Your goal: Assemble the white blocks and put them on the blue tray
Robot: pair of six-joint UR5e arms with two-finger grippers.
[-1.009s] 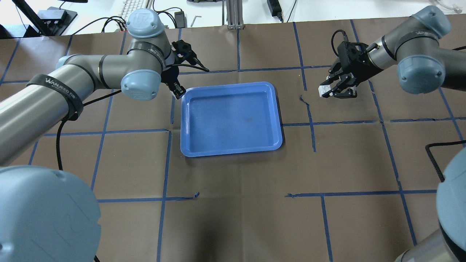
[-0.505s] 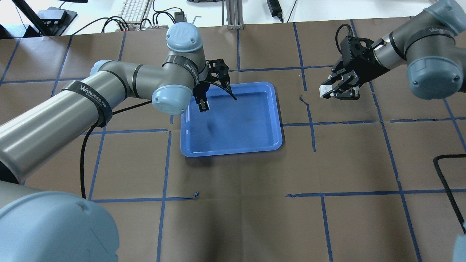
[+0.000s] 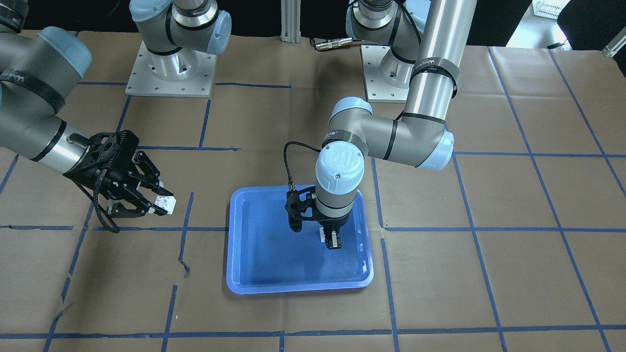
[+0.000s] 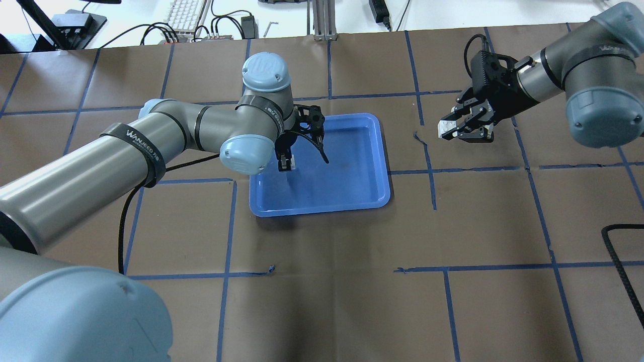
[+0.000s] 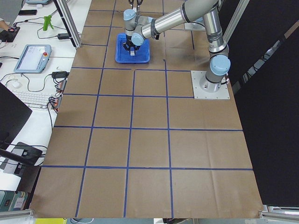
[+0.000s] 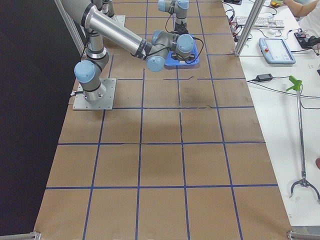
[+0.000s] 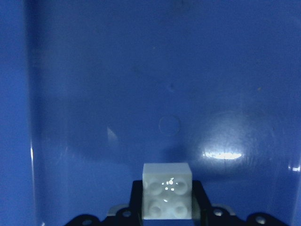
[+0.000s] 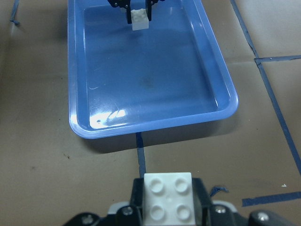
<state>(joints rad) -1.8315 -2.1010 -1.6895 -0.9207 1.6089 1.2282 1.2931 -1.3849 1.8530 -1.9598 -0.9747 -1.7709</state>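
Observation:
The blue tray (image 4: 347, 176) lies at the table's middle. My left gripper (image 4: 286, 165) hangs low over the tray's left part, shut on a white block (image 7: 167, 190) with its studs toward the wrist camera. It also shows in the front view (image 3: 333, 241). My right gripper (image 4: 449, 128) is off to the right of the tray, above the brown table. It is shut on the other white block (image 8: 168, 197), which also shows in the front view (image 3: 166, 202). The right wrist view looks across the tray (image 8: 155, 89) at the left gripper's block (image 8: 139, 18).
Brown paper with a grid of blue tape (image 4: 427, 166) covers the table. A black cable (image 4: 621, 246) lies at the right edge. The two arm bases (image 3: 168, 73) stand at the robot's side. A keyboard (image 4: 183, 12) and cables lie beyond the far edge.
My left arm has swung right from the tray's far-left corner to over the tray's inside, still holding its block. My right gripper has risen and moved a little sideways and keeps its block.

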